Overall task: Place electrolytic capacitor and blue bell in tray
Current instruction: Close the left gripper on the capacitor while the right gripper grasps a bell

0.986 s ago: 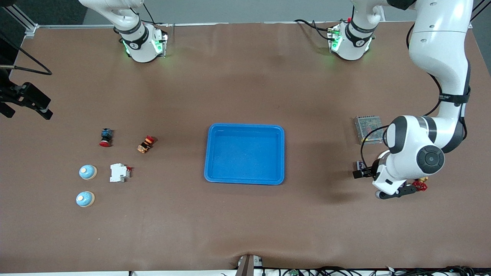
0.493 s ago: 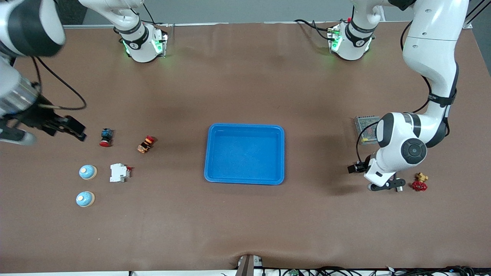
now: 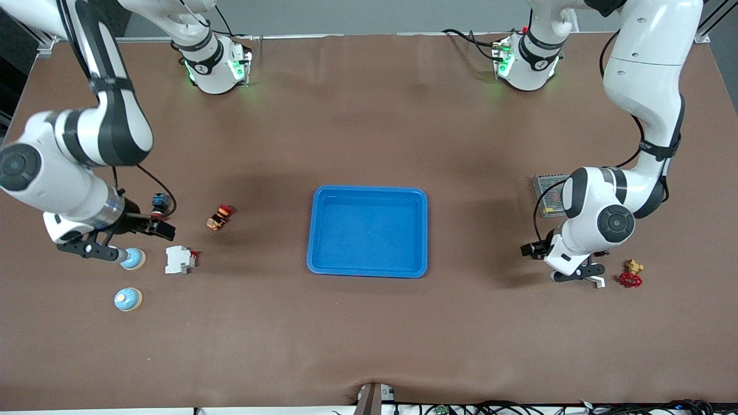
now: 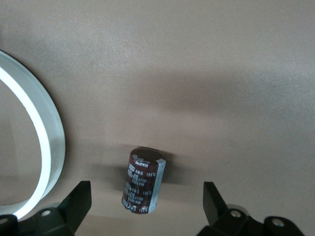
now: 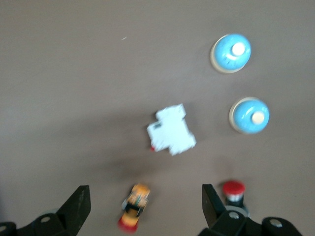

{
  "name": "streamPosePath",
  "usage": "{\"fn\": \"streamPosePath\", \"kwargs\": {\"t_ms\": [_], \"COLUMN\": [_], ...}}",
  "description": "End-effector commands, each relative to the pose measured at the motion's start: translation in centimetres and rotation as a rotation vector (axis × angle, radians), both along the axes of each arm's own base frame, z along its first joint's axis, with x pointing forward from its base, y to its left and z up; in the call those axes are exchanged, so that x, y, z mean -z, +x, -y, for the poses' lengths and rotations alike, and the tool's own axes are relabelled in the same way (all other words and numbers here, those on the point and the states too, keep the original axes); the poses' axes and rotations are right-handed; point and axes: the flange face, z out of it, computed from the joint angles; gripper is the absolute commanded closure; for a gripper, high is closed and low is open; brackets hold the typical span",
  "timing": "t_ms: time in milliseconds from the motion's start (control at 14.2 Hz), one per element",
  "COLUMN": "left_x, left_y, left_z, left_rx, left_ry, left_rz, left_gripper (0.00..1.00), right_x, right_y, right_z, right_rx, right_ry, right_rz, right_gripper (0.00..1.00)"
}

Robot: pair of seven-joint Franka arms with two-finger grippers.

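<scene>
- Left wrist view: my left gripper [image 4: 145,209] hangs over the electrolytic capacitor [image 4: 143,180] on the tabletop [image 3: 369,334], fingers apart.
- My right gripper [image 5: 142,209], fingers apart, hovers above the white circuit breaker [image 5: 172,130]; two blue bells [image 5: 231,52] lie beside it.
- The tray [image 3: 368,272] sits mid-table, between them.

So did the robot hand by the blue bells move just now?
Yes. The right gripper, open, came in from the table's edge and now hangs near the white breaker.

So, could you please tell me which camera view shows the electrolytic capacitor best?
The left wrist view: the electrolytic capacitor lies in plain sight between the open left pincer tips. In the front view the left arm hides it; the right wrist view misses it.
</scene>
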Motion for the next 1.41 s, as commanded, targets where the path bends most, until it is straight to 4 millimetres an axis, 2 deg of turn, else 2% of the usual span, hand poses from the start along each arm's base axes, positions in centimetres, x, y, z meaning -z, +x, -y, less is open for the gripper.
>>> {"fn": "streamPosePath", "kwargs": {"t_ms": [0, 141, 352, 423, 493, 634, 846, 986, 1198, 1268, 1339], "left_x": [-0.6, -0.5, -0.5, -0.5, -0.4, -0.4, -0.6, -1.6, -5.2, -6.7, -7.6], "left_y": [-0.7, -0.6, -0.6, -0.6, -0.6, -0.6, -0.5, -0.2, 1.0, 1.5, 1.4], "left_z": [-0.5, -0.4, -0.5, -0.6, -0.6, -0.7, -0.8, -0.7, 0.4, 1.1, 2.9], "left_rx": [0.013, 0.011, 0.009, 0.007, 0.008, 0.004, 0.004, 0.001, -0.006, -0.031, -0.049], "left_ry": [0.016, 0.015, 0.016, 0.016, 0.017, 0.017, 0.018, 0.018, 0.021, 0.022, 0.025], "left_rz": [0.009, 0.008, 0.008, 0.009, 0.008, 0.008, 0.011, 0.019, 0.021, 0.019, 0.01], "left_gripper": [0.01, 0.33, 0.63, 0.76, 0.78, 0.99, 1.0, 1.0, 1.0, 1.0, 1.0], "right_x": [3.7, 7.4, 12.5, 13.5, 14.3, 15.3, 15.7, 15.9, 16.1, 16.3, 16.7], "right_y": [2.2, 3.1, 3.2, 3.0, 2.9, 2.5, 2.2, 2.0, 1.7, 1.5, 1.4], "right_z": [2.5, 5.4, 9.3, 10.2, 10.8, 11.6, 13.1, 14.1, 15.6, 15.7, 15.9], "right_rx": [-0.066, -0.138, -0.256, -0.27, -0.277, -0.289, -0.315, -0.336, -0.342, -0.34, -0.337], "right_ry": [-0.031, -0.027, -0.025, -0.024, -0.022, -0.019, -0.02, -0.022, -0.021, -0.021, -0.018], "right_rz": [0.019, 0.023, 0.027, 0.026, 0.02, 0.003, 0.0, 0.0, 0.001, -0.003, -0.008], "right_gripper": [0.0, 0.0, 0.0, 0.0, 0.0, 0.0, 0.0, 0.0, 0.0, 0.0, 0.0]}}
